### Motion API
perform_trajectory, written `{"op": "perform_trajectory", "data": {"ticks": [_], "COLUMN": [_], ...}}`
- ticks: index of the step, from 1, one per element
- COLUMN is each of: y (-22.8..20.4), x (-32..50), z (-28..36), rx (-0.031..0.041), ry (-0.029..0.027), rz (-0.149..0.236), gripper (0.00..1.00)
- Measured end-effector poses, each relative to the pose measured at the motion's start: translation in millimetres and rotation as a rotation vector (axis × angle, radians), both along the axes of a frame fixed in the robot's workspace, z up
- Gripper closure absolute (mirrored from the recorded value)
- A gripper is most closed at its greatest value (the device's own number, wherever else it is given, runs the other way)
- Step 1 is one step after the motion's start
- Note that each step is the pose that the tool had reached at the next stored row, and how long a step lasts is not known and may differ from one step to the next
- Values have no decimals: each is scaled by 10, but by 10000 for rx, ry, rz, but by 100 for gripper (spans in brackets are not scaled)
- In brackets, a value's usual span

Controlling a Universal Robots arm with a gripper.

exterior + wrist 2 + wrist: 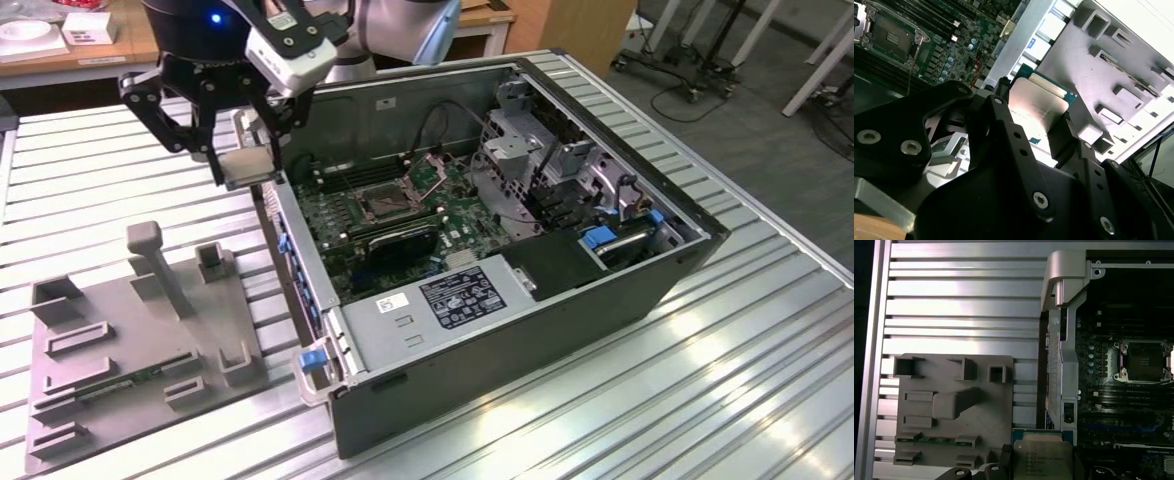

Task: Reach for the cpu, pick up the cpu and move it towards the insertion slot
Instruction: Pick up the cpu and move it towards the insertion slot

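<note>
- The end effector (244, 160) pinches the cpu (250, 166) by its edges, lifted above the table (107, 180).
- It hangs seemingly just outside the computer case (534, 300) wall, between grey tray (120, 350) and insertion slot (384, 203).

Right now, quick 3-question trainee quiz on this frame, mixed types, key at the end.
1. True or false: the fingers are shut on the cpu.
2. Multiple choice, exterior view: the cpu is (A) seated in the slot, (B) lying in the grey tray, (C) held in the air near the case edge.
3. Fill in: in the first wrist view, the slot's centre looks ____ (empty/filled).

Key: 1 true; 2 C; 3 empty.
</note>
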State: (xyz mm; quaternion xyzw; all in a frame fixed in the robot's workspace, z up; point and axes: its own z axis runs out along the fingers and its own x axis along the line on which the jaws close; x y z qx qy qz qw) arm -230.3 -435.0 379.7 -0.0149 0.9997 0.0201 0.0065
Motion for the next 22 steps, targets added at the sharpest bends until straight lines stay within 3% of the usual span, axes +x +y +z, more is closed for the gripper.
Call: {"op": "perform_trajectory", "data": {"ticks": [22], "y": [0], "x": [235], "z": [-2], "rx": [0], "ry": [0], "rz": [-2], "gripper": [45]}}
